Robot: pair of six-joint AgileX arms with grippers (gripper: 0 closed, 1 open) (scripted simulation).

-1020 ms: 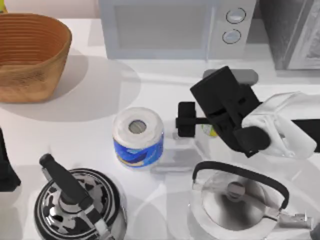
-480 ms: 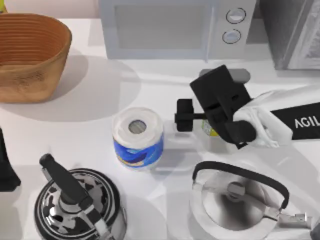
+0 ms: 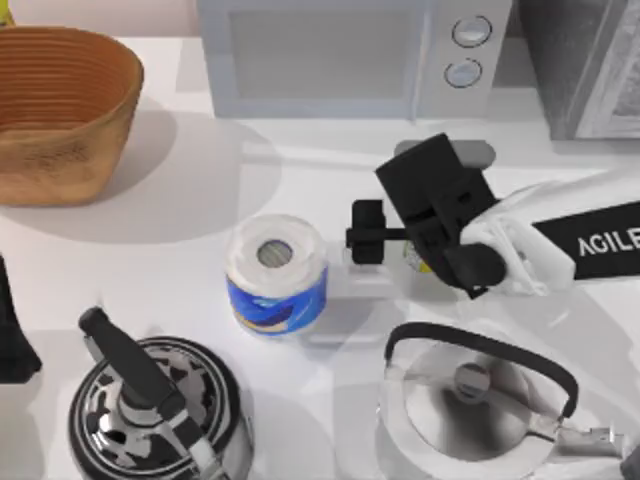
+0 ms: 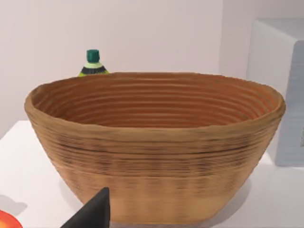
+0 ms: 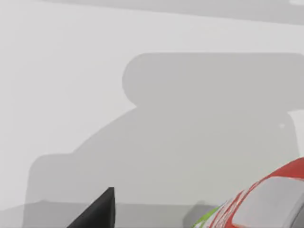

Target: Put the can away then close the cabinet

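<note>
The can [image 3: 413, 260] stands right of the table's middle, mostly hidden under my right gripper [image 3: 403, 245]; a yellow-green sliver of it shows. In the right wrist view the can [image 5: 259, 199] shows its silver top and red label close beside one dark finger [image 5: 97, 213]. That gripper is open, its left finger [image 3: 367, 232] well apart from the can. The grey cabinet [image 3: 585, 70] is at the back right corner. My left gripper [image 3: 10, 335] is parked at the left edge, open and holding nothing.
A white paper roll with a blue wrapper [image 3: 277, 272] stands just left of the right gripper. A microwave [image 3: 340, 55] lines the back, a wicker basket [image 3: 60, 110] the back left. A black kettle [image 3: 150, 405] and a silver kettle [image 3: 470, 400] stand along the front.
My right arm has shifted slightly left and toward the back, drawing its white forearm in over the can. The can and the paper roll stay where they were.
</note>
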